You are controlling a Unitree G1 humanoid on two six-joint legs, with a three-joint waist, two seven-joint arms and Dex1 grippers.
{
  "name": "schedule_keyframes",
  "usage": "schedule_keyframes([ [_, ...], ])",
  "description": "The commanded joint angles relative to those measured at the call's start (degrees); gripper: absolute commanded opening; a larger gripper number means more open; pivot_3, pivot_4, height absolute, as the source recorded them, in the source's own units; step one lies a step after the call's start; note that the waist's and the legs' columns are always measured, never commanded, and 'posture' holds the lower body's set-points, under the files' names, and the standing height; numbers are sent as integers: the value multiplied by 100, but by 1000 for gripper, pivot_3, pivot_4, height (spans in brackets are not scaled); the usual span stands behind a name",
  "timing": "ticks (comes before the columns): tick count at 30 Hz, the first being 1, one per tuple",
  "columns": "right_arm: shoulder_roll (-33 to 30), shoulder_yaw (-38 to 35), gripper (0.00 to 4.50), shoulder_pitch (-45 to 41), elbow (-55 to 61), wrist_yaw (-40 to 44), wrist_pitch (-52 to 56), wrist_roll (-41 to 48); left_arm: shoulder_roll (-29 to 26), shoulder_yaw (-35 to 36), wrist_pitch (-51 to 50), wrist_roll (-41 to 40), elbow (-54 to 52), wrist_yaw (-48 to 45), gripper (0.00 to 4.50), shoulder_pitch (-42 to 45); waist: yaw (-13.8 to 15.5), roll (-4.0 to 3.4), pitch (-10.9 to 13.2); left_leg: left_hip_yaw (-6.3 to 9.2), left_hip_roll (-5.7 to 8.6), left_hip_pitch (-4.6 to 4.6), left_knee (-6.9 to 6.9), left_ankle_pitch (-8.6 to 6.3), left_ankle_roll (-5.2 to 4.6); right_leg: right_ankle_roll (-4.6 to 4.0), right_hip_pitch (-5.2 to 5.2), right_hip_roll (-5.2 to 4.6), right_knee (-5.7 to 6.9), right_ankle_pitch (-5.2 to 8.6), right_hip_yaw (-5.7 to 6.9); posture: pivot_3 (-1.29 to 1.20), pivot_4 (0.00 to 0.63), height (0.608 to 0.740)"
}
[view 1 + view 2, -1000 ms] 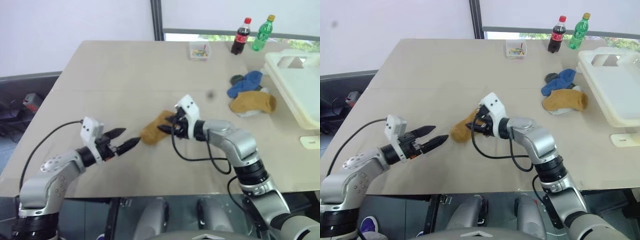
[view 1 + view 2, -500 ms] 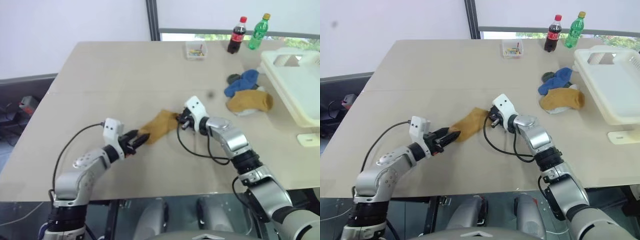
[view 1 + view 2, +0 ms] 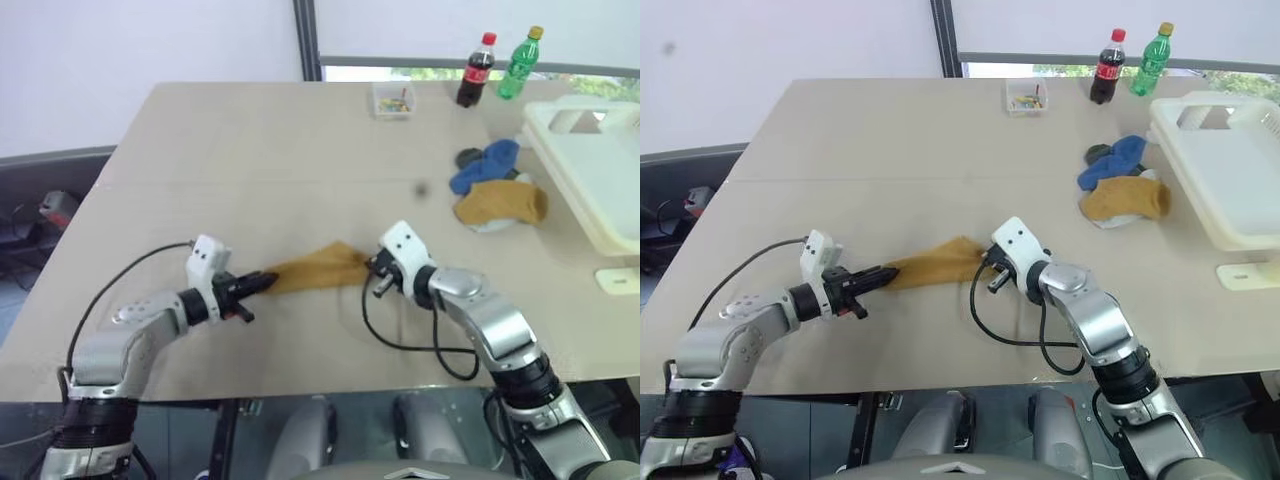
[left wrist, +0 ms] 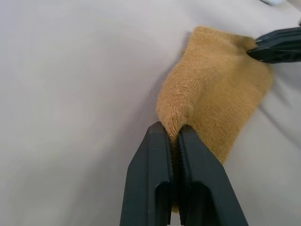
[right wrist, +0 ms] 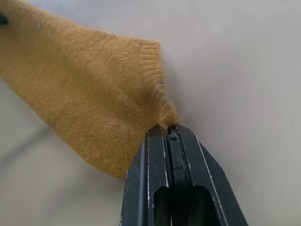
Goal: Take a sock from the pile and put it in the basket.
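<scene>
Sock (image 3: 312, 268) in mustard yellow hangs stretched between the left pincer (image 3: 262, 283), pinching one end, and the right pincer (image 3: 372, 270), pinching the other, low over the table (image 3: 250, 140). Best to free one end before carrying it right, past the pile (image 3: 497, 186). The basket (image 3: 600, 170) looks empty; the small clear box (image 3: 391, 99) holds coloured bits.

Broad beige table (image 3: 260, 150), matte and evenly lit. Behind it a pale wall (image 3: 130, 40) and a dark window post (image 3: 306, 40). Window (image 3: 480, 30) with a lowered white blind, greenery in the strip beneath. Dark furniture (image 3: 40, 190) to the left of the table, with cables and something red.
</scene>
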State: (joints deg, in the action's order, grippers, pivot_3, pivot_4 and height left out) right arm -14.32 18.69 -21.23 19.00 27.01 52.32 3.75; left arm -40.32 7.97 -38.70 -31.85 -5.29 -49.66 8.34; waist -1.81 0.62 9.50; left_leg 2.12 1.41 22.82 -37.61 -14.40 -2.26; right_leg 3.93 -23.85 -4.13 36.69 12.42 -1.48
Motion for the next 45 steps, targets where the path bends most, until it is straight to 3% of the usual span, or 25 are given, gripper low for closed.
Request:
schedule_keyframes([
  [1, -138, -216, 0, 315, 596, -174, 505, 73, -184, -234, 269, 166, 143, -451, 49, 199, 0, 0, 0, -1, 0, 0, 2, 0, 0, 0, 0, -1, -2, 0, 0, 0, 150, 740],
  [10, -691, -782, 0, 1072, 1593, -410, 1073, 188, 140, -955, 213, 267, -479, -522, 49, 369, 115, 3, 0, -1, 0, 3, 8, 0, -1, 2, 1, -3, -11, 0, 1, 0, 150, 740],
  [16, -1044, -802, 0, 1327, 1840, -279, 1089, 388, 366, -1027, -67, 180, -544, -273, 49, 439, 107, 4, 0, 0, -3, 1, 8, 1, -2, 2, 4, 1, -10, 1, 2, 0, 150, 740],
  [17, -1058, -825, 284, 1376, 1867, -249, 1085, 462, 419, -1030, -81, 169, -551, -244, 726, 452, 106, 5, 0, 0, -3, 1, 8, 1, -2, 2, 4, 2, -10, 1, 2, 0, 150, 740],
  [20, -1096, -968, 1322, 1432, 1991, -286, 997, 518, 532, -1005, 127, 334, -601, -68, 1787, 437, 107, 6, 0, -1, -2, 1, 8, 1, -2, 3, 6, 2, -12, 1, 3, 0, 150, 740],
  [24, -1219, -1574, 3422, 1378, 2289, -119, 1054, 808, 370, -758, 588, 437, -792, -119, 3682, 217, 99, 7, 2, -1, -3, 2, 8, 1, -2, 3, 6, 2, -13, 1, 2, 0, 150, 740],
  [25, -1269, -1817, 3617, 1264, 2264, -16, 1060, 945, 296, -675, 703, 356, -895, -271, 3682, 149, 100, 7, 2, -2, -4, 2, 8, 1, -2, 3, 5, 3, -13, 1, 2, 0, 150, 740],
  [29, -1456, -2251, 3617, 412, 1310, -189, 592, 804, 240, -449, 1042, 156, -1194, -500, 3682, 82, 87, 8, 7, -10, -6, 1, 6, 1, -3, 3, 5, 2, -16, 1, -3, 0, 150, 740],
  [36, -1511, -1567, 3617, -1120, -2390, -642, -1803, -318, 422, -485, 1316, 228, -1350, -323, 3682, 310, 103, 13, 9, -11, -3, -1, 3, 3, -2, 2, 13, 5, -20, 0, 1, 0, 150, 740],
  [40, -1416, -1469, 3617, -1603, -3848, -769, -2625, -584, 455, -440, 1306, 245, -1497, -130, 3682, 249, 86, 12, 10, -17, -2, 9, 15, 17, 22, 2, 4, 4, -33, 0, -4, 0, 150, 740],
  [45, -1397, -1533, 1448, -1788, -4270, -702, -2961, -617, 458, -328, 1311, 234, -1717, 105, 3682, -34, 83, 12, 10, -17, -4, 14, 22, 16, 21, 3, 6, 4, -52, -1, -5, 0, 150, 740],
])
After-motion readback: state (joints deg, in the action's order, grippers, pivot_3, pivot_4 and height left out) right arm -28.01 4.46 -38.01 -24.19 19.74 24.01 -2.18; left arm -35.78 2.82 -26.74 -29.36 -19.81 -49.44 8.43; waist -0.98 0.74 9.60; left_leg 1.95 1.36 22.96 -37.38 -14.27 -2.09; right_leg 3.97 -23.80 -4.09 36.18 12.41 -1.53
